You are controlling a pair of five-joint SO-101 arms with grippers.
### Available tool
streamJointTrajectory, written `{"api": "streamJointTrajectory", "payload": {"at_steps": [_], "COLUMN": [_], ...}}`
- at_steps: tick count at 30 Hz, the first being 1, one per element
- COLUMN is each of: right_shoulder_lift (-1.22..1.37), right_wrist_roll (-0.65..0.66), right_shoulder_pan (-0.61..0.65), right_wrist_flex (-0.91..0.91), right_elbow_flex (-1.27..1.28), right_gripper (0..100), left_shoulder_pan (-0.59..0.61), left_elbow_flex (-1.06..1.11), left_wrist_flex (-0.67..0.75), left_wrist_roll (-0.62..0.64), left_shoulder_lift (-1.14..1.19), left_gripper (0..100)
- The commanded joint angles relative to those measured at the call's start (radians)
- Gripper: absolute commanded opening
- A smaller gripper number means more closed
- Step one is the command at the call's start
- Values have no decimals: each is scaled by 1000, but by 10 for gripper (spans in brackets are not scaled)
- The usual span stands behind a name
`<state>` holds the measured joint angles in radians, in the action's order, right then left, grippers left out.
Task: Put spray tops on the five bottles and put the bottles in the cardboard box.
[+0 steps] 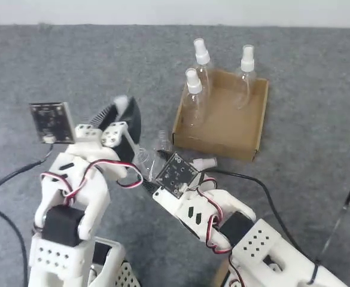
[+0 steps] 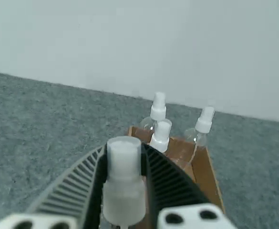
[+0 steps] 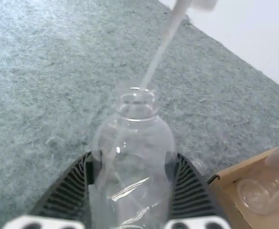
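Observation:
My left gripper is shut on a white spray top, held above the grey carpet. Its thin dip tube runs down into the open neck of a clear bottle. My right gripper is shut on that bottle's body. The cardboard box lies beyond, with three capped bottles standing in it. One uncapped bottle stands by the box's near corner, and a loose spray top lies on the carpet.
A white perforated piece is part of the left arm. A black cable crosses the carpet on the right. Open carpet stretches on the far left and right of the box. A pale wall stands behind.

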<state>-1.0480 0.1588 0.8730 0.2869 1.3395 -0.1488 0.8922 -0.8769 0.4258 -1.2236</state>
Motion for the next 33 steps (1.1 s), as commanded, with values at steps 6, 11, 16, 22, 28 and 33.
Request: {"api": "streamJointTrajectory", "payload": {"at_steps": [6, 11, 16, 22, 28, 33], "right_shoulder_lift": [-48, -48, -48, -48, -48, -48], "right_wrist_roll": [-31, -31, -31, -31, -31, -31], "right_shoulder_pan": [-1, -2, -2, -2, -2, -2], "right_wrist_flex": [-25, -25, -25, -25, -25, -25], "right_elbow_flex": [-11, -11, -9, -9, -9, -9], "right_gripper": [7, 7, 7, 7, 7, 7], "left_shoulder_pan": [-14, -14, -26, -75, -74, 48], "left_elbow_flex": [16, 48, 50, 44, 38, -30], "left_wrist_flex": [-98, -117, -117, -135, -132, -138], "left_wrist_roll": [-126, -178, -178, -180, -181, -181], "left_shoulder_lift": [-11, -11, -11, -11, -12, -12], "left_gripper": [10, 10, 11, 13, 115, 157]}}
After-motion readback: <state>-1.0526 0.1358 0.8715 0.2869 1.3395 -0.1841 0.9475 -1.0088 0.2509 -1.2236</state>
